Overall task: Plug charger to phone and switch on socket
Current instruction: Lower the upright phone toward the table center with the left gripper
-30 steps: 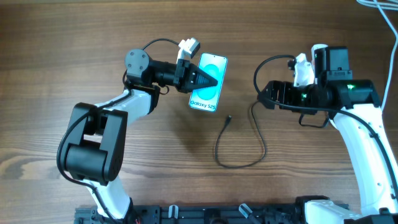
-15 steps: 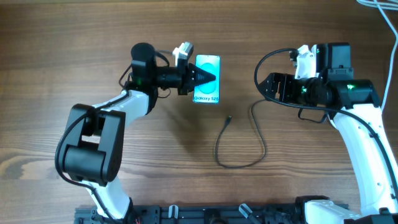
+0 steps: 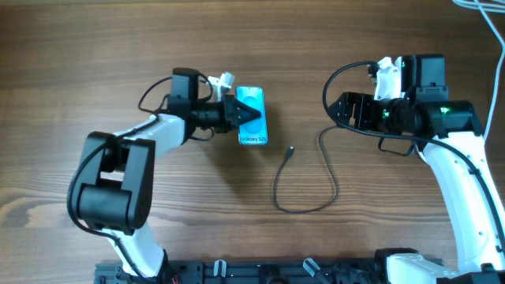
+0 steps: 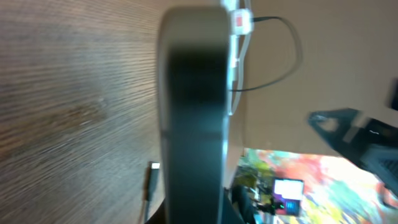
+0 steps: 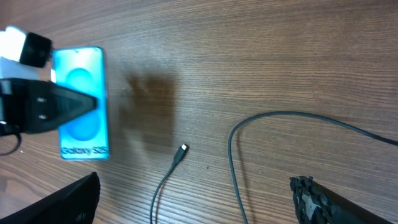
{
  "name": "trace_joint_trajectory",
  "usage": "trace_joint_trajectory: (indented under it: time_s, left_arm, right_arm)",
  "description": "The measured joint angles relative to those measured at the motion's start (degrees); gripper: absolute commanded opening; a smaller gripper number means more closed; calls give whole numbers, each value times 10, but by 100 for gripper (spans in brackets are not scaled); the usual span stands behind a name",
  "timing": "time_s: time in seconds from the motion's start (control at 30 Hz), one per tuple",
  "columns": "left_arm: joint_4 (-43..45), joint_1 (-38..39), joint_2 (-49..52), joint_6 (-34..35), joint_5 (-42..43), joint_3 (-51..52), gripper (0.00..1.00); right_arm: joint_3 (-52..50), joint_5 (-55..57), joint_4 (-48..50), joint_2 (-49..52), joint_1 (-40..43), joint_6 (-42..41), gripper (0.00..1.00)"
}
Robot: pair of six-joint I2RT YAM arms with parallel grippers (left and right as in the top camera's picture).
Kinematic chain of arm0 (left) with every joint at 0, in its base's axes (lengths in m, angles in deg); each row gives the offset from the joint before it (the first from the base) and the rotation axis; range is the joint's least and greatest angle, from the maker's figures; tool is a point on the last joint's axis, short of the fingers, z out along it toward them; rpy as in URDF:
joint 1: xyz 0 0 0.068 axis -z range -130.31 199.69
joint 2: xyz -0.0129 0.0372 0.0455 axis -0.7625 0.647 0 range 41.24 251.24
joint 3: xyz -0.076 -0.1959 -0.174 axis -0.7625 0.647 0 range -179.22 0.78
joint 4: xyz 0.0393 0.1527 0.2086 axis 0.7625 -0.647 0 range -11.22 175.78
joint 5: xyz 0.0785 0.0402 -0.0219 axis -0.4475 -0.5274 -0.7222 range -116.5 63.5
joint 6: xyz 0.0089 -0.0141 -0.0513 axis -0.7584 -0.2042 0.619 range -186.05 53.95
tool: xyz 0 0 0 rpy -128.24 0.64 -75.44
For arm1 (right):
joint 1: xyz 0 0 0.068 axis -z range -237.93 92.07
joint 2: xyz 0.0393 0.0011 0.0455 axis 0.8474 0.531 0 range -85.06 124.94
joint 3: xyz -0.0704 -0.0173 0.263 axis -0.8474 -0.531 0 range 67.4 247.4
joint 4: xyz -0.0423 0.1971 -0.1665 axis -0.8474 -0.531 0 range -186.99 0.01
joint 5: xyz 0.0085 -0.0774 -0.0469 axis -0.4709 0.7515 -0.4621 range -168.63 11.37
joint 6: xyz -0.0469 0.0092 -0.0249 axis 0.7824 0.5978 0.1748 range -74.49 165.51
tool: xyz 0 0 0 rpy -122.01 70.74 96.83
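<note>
The phone (image 3: 254, 132) has a teal-blue screen and is held off the table in my left gripper (image 3: 245, 114), which is shut on its front and back. In the left wrist view the phone (image 4: 193, 106) shows edge-on as a dark upright bar. The right wrist view shows its screen (image 5: 81, 93). The charger, a thin black cable (image 3: 306, 208), lies looped on the table with its plug tip (image 3: 291, 150) right of the phone; the tip also shows in the right wrist view (image 5: 182, 149). My right gripper (image 5: 193, 190) is open and empty above the cable. The socket is out of view.
A white lead (image 3: 483, 17) crosses the far right corner of the wooden table (image 3: 197, 205). The black cable's far end runs up under my right arm (image 3: 442, 118).
My left gripper has carried the phone left and slightly toward the front and turned it, so it looks narrower. The right arm shifted a little at first, then stayed still.
</note>
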Motion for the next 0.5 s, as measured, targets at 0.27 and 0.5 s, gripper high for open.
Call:
trace_joint_trajectory:
  time_s: [0.27,0.5]
  left_arm:
    - [-35,-91,0,-34,100,0,4]
    - [-167,-45,0,-12,102,0,4]
  right_arm:
    - [0,0,0,0,0,0,100]
    - [0,0,0,0,0,0,100]
